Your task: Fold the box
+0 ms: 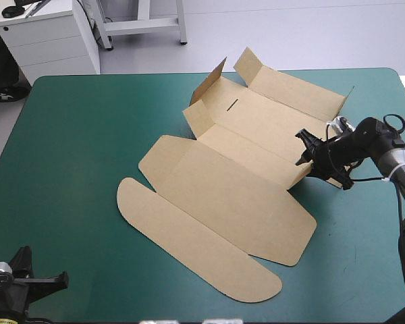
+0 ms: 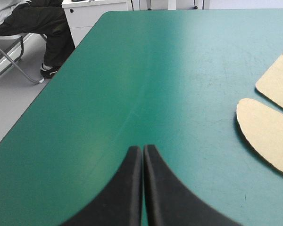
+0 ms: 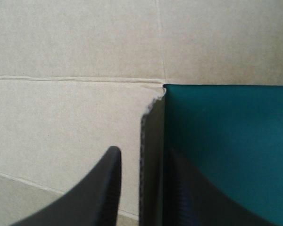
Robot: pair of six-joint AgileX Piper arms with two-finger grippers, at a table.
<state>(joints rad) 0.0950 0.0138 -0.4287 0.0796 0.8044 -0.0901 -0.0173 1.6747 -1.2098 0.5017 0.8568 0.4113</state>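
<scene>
The brown box [image 1: 229, 202] lies mid-table as a cut sheet. Its near lid panel and long rounded flap [image 1: 189, 243] are flat, while the far walls and corner flaps [image 1: 256, 74] stand raised. My right gripper [image 1: 304, 154] is at the sheet's right edge, open, with its black fingers on either side of an upright side flap [image 3: 151, 155]. One finger [image 3: 104, 188] is over the board [image 3: 75, 117] with a small gap to the flap. My left gripper [image 2: 142, 149] is shut and holds nothing. It hovers low at the table's near left corner [image 1: 57, 278], with the rounded flap [image 2: 269, 132] ahead and to one side.
Bare teal-green cover [image 1: 74, 148] stretches left of the box and along the near edge. A white cabinet [image 1: 47, 34] and a metal frame [image 1: 142, 23] stand beyond the far edge.
</scene>
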